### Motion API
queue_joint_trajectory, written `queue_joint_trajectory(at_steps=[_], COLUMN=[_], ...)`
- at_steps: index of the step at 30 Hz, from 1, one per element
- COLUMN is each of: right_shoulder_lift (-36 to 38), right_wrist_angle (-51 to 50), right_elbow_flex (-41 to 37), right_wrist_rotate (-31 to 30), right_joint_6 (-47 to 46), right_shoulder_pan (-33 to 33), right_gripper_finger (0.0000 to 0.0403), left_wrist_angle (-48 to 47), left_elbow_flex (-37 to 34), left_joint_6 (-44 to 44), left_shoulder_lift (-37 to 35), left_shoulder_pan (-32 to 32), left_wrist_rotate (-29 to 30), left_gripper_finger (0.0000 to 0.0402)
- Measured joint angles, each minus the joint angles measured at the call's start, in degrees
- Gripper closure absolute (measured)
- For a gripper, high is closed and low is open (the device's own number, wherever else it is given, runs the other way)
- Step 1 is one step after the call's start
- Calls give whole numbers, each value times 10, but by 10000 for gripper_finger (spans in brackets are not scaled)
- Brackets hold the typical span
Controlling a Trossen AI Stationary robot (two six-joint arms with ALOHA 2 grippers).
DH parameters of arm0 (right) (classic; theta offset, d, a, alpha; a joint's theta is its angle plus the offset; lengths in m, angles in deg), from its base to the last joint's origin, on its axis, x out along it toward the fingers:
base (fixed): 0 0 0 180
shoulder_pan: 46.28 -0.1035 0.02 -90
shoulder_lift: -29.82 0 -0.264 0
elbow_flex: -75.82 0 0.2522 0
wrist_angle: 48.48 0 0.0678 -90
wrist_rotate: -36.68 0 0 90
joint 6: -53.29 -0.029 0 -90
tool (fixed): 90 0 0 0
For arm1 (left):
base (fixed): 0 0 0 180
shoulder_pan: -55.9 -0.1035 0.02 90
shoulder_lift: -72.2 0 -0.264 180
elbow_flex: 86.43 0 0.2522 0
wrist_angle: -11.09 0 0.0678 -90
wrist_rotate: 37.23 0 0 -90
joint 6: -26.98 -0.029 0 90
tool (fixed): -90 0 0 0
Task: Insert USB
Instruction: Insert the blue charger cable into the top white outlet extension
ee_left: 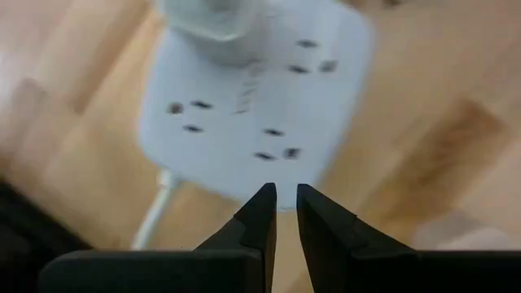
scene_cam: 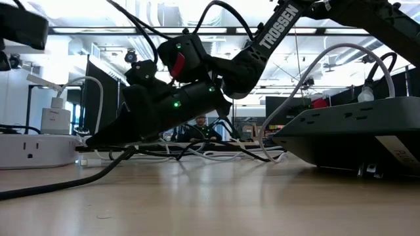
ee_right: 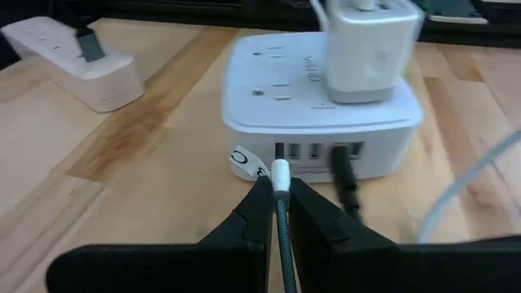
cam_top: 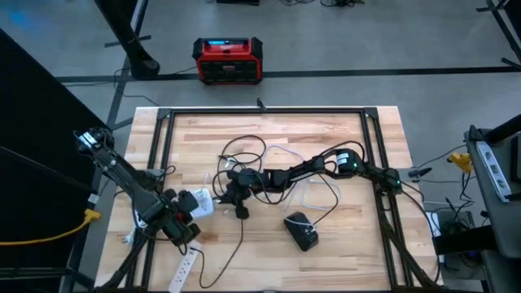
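Observation:
A white power cube (ee_right: 321, 122) sits flat on the wooden table, with a white adapter (ee_right: 370, 49) plugged into its top and a black cable (ee_right: 342, 171) in one side port. My right gripper (ee_right: 279, 195) is shut on a braided USB cable with a white connector (ee_right: 279, 173) right at the cube's row of ports. In the high view this gripper (cam_top: 220, 193) reaches in from the right to the cube (cam_top: 199, 202). My left gripper (ee_left: 285, 199) hovers over the cube's top (ee_left: 244, 106), fingers shut with nothing between them. My right gripper pinches the USB cable just behind its white connector (ee_right: 281, 207) between the two fingers. The fingers come from the table's right, nearly level and slanting a little down, lying along the cable. The connector's front end (ee_right: 279, 161) meets a port on the cube's side; how far in it sits does not show.
A long white power strip (ee_right: 77, 57) with a black plug lies near the table's front left (cam_top: 186, 268). A black power strip (cam_top: 301, 232) lies right of centre. Loose black and white cables (cam_top: 269, 163) loop across the table's middle. A black frame (cam_top: 260, 111) rims the table.

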Motion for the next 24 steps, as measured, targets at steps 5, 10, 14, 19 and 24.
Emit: queue_joint_trajectory(at_steps=[5,10,14,19,24], right_shoulder_lift=[0,0,0,0,0], right_wrist_angle=[0,-1,0,16,8], right_elbow_flex=[0,0,0,0,5], right_wrist_rotate=[-7,-18,-23,-25,-32], right_joint_6=[9,5,7,18,17], right_shoulder_pan=[-7,-1,1,1,1], right_gripper_finger=[388,388,388,388,388], left_wrist_angle=[-7,13,14,13,14], left_elbow_flex=[-41,-76,-78,-72,-72], left_joint_6=[-5,-14,-18,-34,-35], left_shoulder_lift=[-1,-4,-5,-5,-5], left_shoulder_pan=[0,1,1,0,0], left_wrist_rotate=[3,10,12,20,21], left_gripper_finger=[363,363,363,363,363])
